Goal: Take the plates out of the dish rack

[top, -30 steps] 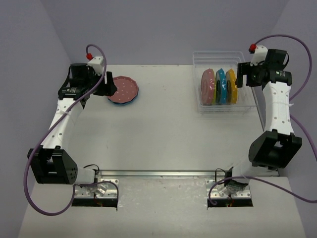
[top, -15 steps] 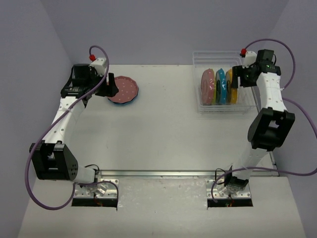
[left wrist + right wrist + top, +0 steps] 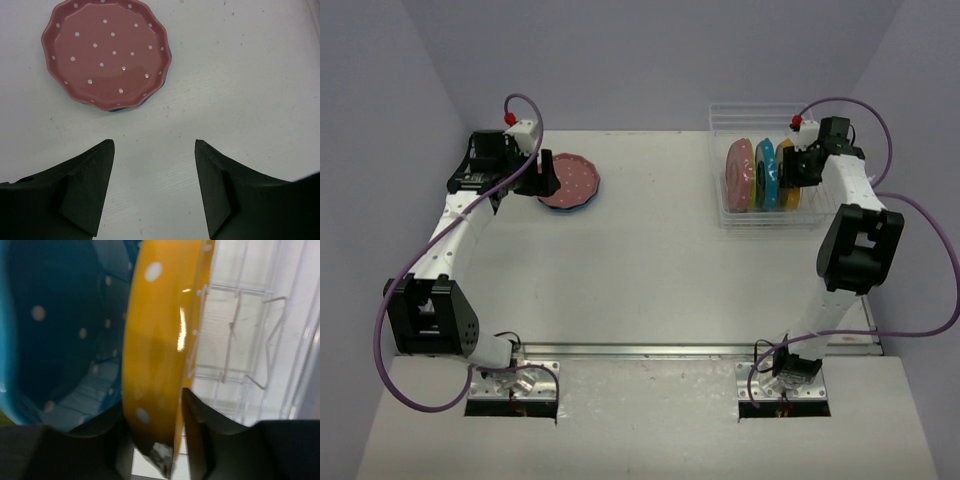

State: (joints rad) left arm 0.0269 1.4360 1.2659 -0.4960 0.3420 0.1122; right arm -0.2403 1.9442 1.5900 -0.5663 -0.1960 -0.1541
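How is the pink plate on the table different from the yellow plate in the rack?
The pink plate lies flat on a blue plate; the yellow plate stands on edge in the clear rack. The pink plate is free; the yellow plate is pinched by the right end effector. Both have white dots.

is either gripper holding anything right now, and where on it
The right gripper pinches the orange-yellow plate by its rim, one finger on each face, while it stands in the dish rack. The left gripper is open, holding nothing.

I see a white table (image 3: 650, 260). A pile of plates (image 3: 570, 183) sits at ten o'clock, the clear dish rack (image 3: 740, 120) at two.
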